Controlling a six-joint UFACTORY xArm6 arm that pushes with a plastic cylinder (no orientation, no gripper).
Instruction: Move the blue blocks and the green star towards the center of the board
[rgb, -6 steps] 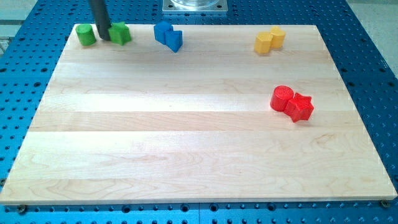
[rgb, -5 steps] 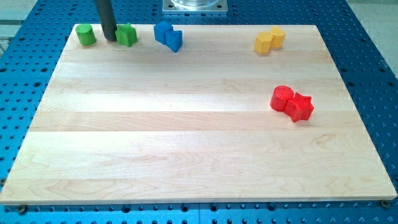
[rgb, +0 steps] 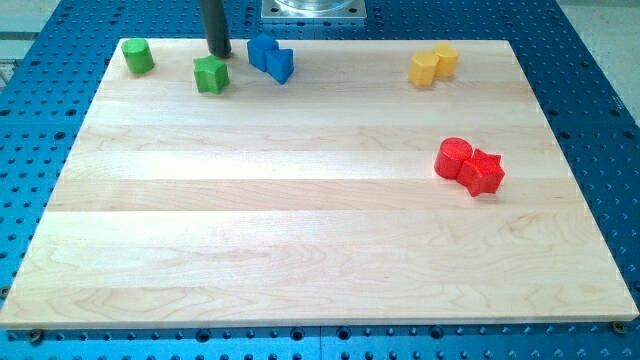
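The green star lies near the board's top left, a little below the top edge. My tip stands just above it, touching or almost touching its upper right side. Two blue blocks sit together to the right of the tip: a blue cube-like block and a blue wedge-like block, touching each other. A green cylinder stands apart at the top left corner.
A yellow pair of blocks sits at the top right. A red cylinder and a red star touch each other at the right side. The wooden board lies on a blue perforated table.
My tip has moved right along the top edge, from between the green cylinder and the green star to above the star. The green star has slid right and downward.
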